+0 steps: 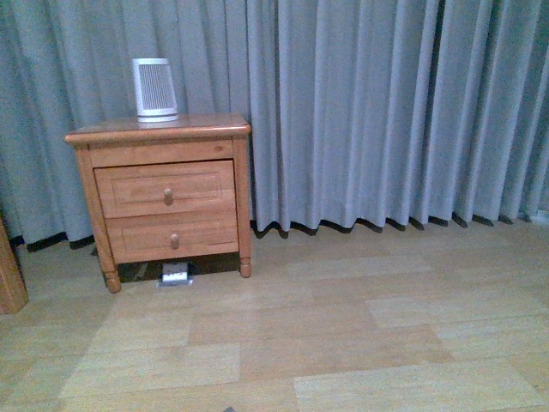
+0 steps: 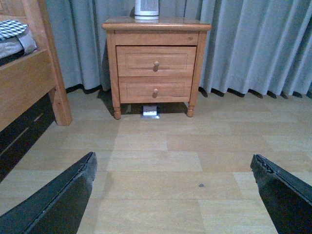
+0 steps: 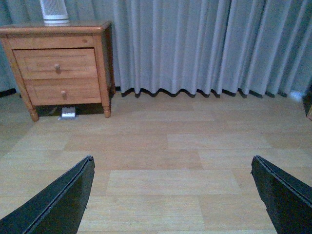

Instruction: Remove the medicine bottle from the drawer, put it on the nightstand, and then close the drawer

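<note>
The nightstand (image 1: 159, 130) stands against the curtain at the left of the front view, also seen in the left wrist view (image 2: 156, 24) and the right wrist view (image 3: 53, 29). Its upper drawer (image 1: 165, 189) is shut, with a round knob (image 1: 168, 196). The medicine bottle is hidden. My left gripper (image 2: 173, 168) hangs open over bare floor, well short of the cabinet. My right gripper (image 3: 171, 168) is open too, further right over the floor. Neither arm shows in the front view.
A white ribbed device (image 1: 155, 87) stands on the nightstand top. The shorter lower drawer (image 1: 173, 235) is shut. A small white object (image 1: 175, 275) lies under the cabinet. A wooden bed frame (image 2: 29, 83) stands to the cabinet's left. Grey curtains (image 1: 386, 103) hang behind.
</note>
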Robot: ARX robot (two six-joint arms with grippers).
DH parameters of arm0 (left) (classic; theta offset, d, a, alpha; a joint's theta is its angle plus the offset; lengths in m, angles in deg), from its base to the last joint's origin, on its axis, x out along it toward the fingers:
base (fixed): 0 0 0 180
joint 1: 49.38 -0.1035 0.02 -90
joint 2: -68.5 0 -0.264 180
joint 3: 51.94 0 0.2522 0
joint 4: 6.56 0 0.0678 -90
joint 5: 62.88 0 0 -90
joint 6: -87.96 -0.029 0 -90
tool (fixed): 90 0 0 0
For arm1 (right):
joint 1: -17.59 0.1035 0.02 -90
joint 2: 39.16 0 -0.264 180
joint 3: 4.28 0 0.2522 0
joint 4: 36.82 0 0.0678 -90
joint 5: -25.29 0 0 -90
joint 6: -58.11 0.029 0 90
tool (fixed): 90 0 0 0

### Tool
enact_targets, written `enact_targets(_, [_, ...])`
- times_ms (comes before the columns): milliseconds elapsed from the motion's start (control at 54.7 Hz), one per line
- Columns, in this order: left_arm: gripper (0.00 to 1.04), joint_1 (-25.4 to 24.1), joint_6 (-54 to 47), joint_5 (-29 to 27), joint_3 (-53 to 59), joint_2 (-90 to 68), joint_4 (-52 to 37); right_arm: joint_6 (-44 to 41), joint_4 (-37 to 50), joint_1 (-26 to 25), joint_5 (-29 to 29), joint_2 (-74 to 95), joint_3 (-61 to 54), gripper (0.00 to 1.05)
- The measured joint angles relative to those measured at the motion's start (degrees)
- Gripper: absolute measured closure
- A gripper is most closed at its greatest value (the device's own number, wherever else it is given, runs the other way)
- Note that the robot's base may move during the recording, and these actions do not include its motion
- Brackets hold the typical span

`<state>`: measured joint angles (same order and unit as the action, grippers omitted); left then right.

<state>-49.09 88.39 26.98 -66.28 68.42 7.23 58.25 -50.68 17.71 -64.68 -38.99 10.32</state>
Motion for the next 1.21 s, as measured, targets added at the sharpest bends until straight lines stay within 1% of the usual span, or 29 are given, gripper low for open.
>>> enact_targets(1207, [0.07, 0.0, 0.0, 0.0, 0.0, 0.0, 0.0, 0.0, 0.0, 0.0, 0.0, 0.0, 0.0, 0.07])
